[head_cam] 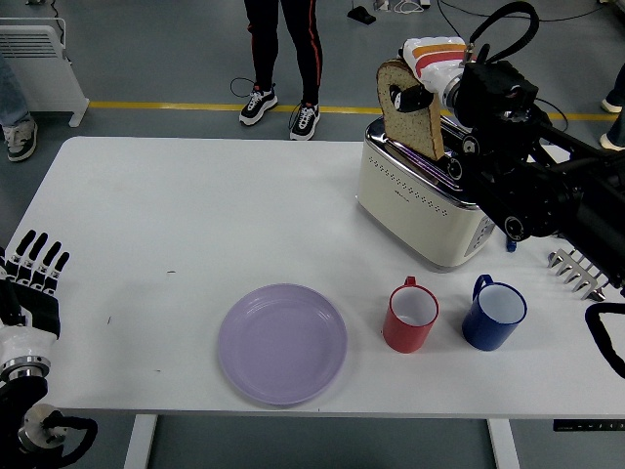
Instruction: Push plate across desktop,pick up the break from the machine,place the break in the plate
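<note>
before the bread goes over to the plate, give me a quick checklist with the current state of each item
1. Bread held: the right hand pinches the bread slice at its upper edge. Ok.
2. Bread clear of the toaster: the slice's lower end sits just at the slot; whether it is fully out, cannot tell.
3. Plate ready: the purple plate lies flat with nothing on it, near the table's front edge. Ok.
4. Path obstacles: the red mug and blue mug stand to the plate's right, off the straight path from the bread. Ok.
5. Left hand: is held above the table's left edge, open, away from the plate. Ok.
</note>
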Available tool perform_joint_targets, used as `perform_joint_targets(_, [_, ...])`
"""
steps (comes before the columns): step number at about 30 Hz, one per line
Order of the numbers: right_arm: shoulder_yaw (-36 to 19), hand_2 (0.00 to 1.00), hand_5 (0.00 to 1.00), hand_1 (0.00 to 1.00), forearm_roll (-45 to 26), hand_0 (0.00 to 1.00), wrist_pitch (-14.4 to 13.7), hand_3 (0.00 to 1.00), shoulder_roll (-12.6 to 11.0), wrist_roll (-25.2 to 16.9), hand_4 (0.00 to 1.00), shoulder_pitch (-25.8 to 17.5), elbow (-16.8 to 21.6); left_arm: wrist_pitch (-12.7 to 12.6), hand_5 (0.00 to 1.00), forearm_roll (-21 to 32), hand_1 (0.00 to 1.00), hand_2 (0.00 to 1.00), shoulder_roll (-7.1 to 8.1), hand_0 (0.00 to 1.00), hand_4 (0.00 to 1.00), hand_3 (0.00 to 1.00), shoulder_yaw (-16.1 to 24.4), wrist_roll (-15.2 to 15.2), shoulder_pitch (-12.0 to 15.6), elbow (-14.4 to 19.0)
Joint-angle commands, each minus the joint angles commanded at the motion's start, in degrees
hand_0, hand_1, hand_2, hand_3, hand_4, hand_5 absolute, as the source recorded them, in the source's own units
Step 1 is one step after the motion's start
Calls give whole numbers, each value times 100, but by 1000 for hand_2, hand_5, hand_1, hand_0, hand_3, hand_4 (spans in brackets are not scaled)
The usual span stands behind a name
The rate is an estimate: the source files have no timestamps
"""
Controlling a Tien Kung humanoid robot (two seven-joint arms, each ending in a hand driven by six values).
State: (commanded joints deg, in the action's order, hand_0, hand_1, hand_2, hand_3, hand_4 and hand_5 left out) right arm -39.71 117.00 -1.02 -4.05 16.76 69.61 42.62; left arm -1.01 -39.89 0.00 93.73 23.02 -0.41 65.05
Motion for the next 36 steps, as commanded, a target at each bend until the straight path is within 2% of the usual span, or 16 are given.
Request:
perform_joint_targets(7, [-109,306,261,227,119,187,-76,366,-303,80,255,21,1177,-2,998,-4,770,801,0,763,552,714,58,-2,-30,6])
perform_joint_targets(10, [291,303,262,224,-434,179,-138,365,-482,139,264,-28,1795,-3,998,-2,770,801,0,764,555,714,76,-1,-44,7])
perform_joint_targets(15, [1222,303,262,224,-1625,179,-49,365,-683,233,264,-105,2803,-8,998,-7,770,801,0,764,555,714,73,-6,-61,0])
perform_joint_targets(16, [1383,308,261,229,-1886,191,-79,370,-697,237,268,-123,2929,-13,998,-9,770,801,0,763,556,714,66,-10,-66,-3])
perform_joint_targets(18, [1744,308,261,229,-2333,191,-366,370,-715,209,268,-207,3183,-29,998,-6,770,801,0,763,556,714,25,-21,-76,-8])
perform_joint_targets(23, [2467,313,253,236,-3562,202,-863,375,-666,37,281,-390,3430,-32,998,23,770,800,0,763,556,713,18,-17,-45,-12])
perform_joint_targets(26, [2741,313,253,236,-4270,202,-1090,375,-642,-182,281,-512,3417,-45,998,16,770,800,0,763,556,713,26,-35,-33,-11])
perform_joint_targets(29, [3025,326,279,252,-5015,223,-1431,393,-623,-485,267,-699,3336,-64,998,6,770,800,0,762,556,711,58,-47,-24,-14])
perform_joint_targets(33, [3245,326,279,252,-5928,223,-1643,393,-515,-739,267,-870,3184,-74,998,8,770,800,0,762,556,711,72,-54,11,-28])
perform_joint_targets(34, [3272,350,280,287,-6104,275,-1656,410,-482,-823,266,-926,3134,-74,998,6,770,800,0,761,557,711,64,-55,12,-30])
perform_joint_targets(36, [3283,350,280,287,-6127,275,-1700,410,-444,-1070,266,-1055,2994,-74,998,-4,770,800,0,761,557,711,36,-55,-8,-36])
